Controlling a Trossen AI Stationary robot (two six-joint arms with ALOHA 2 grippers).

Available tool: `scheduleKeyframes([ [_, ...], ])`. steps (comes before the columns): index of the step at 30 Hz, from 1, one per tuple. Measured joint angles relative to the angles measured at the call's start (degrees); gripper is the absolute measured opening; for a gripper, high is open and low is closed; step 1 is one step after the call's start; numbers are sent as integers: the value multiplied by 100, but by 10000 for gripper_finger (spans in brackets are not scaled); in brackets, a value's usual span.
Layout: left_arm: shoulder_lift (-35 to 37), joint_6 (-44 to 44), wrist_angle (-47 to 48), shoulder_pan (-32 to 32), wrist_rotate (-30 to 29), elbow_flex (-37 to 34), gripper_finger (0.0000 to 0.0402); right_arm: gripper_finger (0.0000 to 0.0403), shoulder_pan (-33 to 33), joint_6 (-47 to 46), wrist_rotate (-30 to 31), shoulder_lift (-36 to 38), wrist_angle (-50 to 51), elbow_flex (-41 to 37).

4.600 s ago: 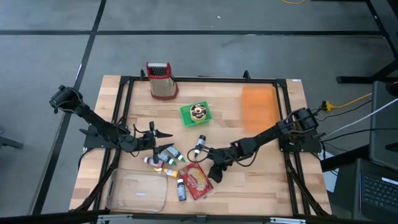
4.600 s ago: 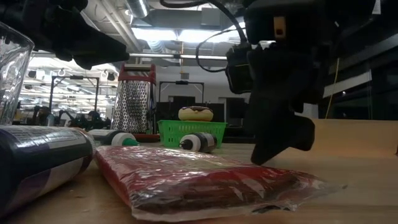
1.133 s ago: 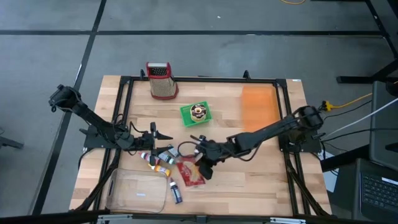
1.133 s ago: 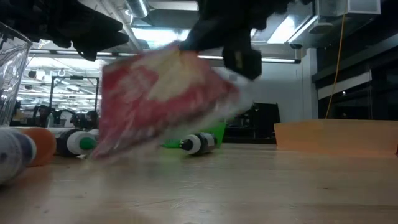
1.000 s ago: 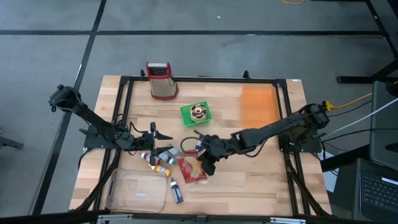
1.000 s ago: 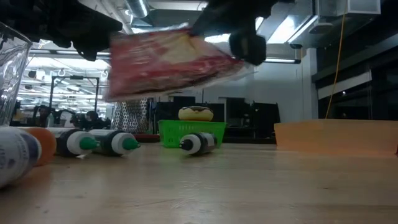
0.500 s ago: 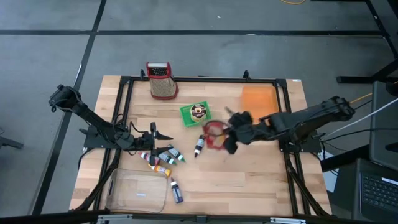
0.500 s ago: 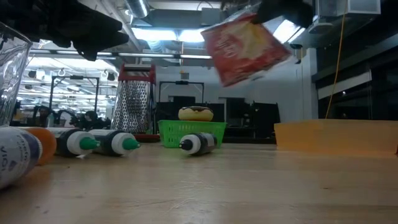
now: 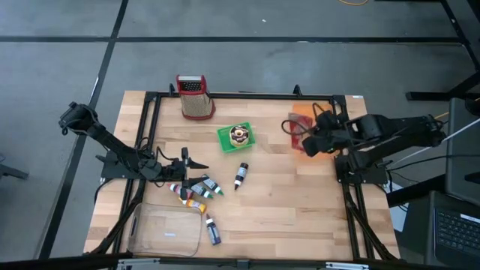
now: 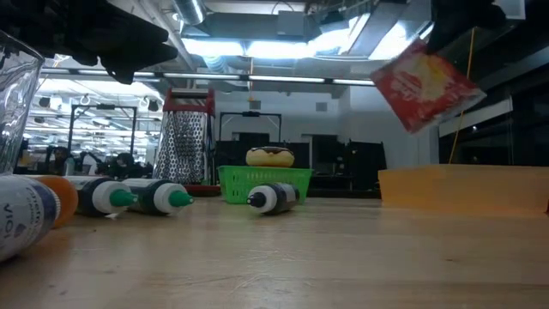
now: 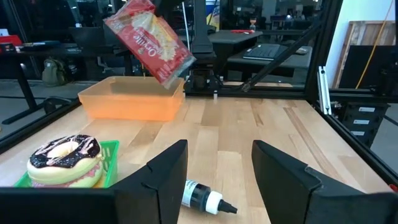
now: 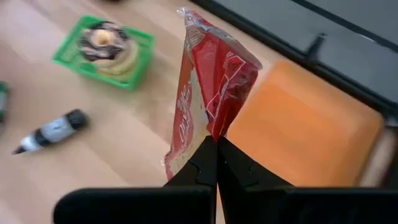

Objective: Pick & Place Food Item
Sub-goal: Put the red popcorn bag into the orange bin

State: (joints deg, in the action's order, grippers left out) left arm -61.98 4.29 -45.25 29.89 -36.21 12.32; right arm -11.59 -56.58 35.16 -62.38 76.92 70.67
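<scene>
The food item is a red snack bag point(image 9: 298, 132), lifted above the table near the left edge of the orange tray point(image 9: 321, 118) at the far right. My right gripper point(image 9: 313, 141) is shut on it. The low view shows the bag point(image 10: 425, 86) hanging high above the tray point(image 10: 463, 189). My left gripper point(image 9: 196, 161) stands open and level at the table's left, beside the bottles, with nothing between its fingers point(image 11: 163, 171). My right gripper pinches an edge of the bag point(image 12: 217, 129) between its two shut fingertips. The fingers come slanting down from the table's right side. The bag point(image 12: 211, 81) is lifted clear of everything and hangs tilted beyond the fingertips, over the tray's point(image 12: 305, 130) edge.
A green basket with a chocolate donut point(image 9: 237, 136) sits mid-table. A metal grater point(image 9: 193, 96) stands at the far edge. One bottle point(image 9: 241, 175) lies alone in the middle, several bottles point(image 9: 196, 191) lie at the left, and a clear container point(image 9: 166, 231) sits near left.
My right gripper, now shut on the bag, has swung up and toward the table's far right, from beside the bottles to the orange tray, and has tipped downward. The bag has been lifted clear of the table and carried along.
</scene>
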Motion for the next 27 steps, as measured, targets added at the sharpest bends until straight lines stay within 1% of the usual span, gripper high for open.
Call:
scheduleKeyframes([
  [7,0,2,2,0,3,0,175,0,469,158,-2,196,404,0],
  [11,0,2,0,0,12,0,175,0,911,209,-78,239,791,-14],
  [16,0,2,0,0,132,0,175,0,1350,391,-278,488,752,-422],
  [19,0,5,0,0,136,0,175,0,1598,537,-399,718,545,-858],
  [27,0,50,-7,0,136,0,175,0,2483,1427,-1116,1617,-916,-2111],
])
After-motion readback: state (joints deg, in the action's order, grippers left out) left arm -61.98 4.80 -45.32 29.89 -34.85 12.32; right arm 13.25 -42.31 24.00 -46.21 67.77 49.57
